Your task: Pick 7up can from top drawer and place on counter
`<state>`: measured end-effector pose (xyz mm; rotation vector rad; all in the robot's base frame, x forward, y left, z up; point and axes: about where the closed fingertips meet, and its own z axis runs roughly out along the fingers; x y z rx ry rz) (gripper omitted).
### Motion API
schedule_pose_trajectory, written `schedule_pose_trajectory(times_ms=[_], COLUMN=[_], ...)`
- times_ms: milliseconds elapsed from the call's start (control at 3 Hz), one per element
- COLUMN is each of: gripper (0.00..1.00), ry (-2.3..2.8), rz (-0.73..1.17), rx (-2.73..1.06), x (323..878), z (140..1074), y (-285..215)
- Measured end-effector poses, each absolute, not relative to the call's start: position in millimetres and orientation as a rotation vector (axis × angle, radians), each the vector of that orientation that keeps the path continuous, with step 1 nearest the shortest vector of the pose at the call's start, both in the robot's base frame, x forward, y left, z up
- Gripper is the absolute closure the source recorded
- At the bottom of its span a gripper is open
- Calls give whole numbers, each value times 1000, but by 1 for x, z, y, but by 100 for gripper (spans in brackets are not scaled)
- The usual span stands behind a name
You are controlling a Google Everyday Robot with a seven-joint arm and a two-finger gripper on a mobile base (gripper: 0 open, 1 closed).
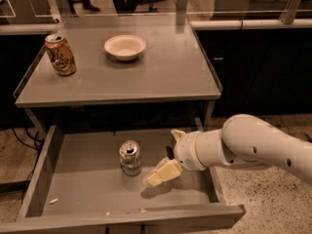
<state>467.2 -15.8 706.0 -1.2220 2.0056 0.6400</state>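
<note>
7up can [130,158] upright on grey top drawer [78,189] floor; smooth white arm [263,145] reaches in from right, gripper [164,157] just right of can, cream fingers [163,173] apart.

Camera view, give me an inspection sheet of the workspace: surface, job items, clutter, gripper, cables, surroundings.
Surface: grey counter above the top drawer, which is pulled open.
Job's things: 7up can upright on the drawer floor, not yet on the counter.
Clutter: orange-gold can at the counter's left, white bowl near its back, and a few crumbs at the drawer's front.
Gripper: gripper inside the drawer, just right of the 7up can, fingers apart, not touching it.
Cables: dark cable on the floor left of the drawer.
Surroundings: speckled floor, dark cabinets at right.
</note>
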Motion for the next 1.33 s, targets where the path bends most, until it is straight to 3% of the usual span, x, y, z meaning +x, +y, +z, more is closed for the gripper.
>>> schedule_pose_trajectory(times_ms=[1333], gripper=[0], ry=[1970], rz=[845], rx=[-1114], x=[504], z=[650], y=[76])
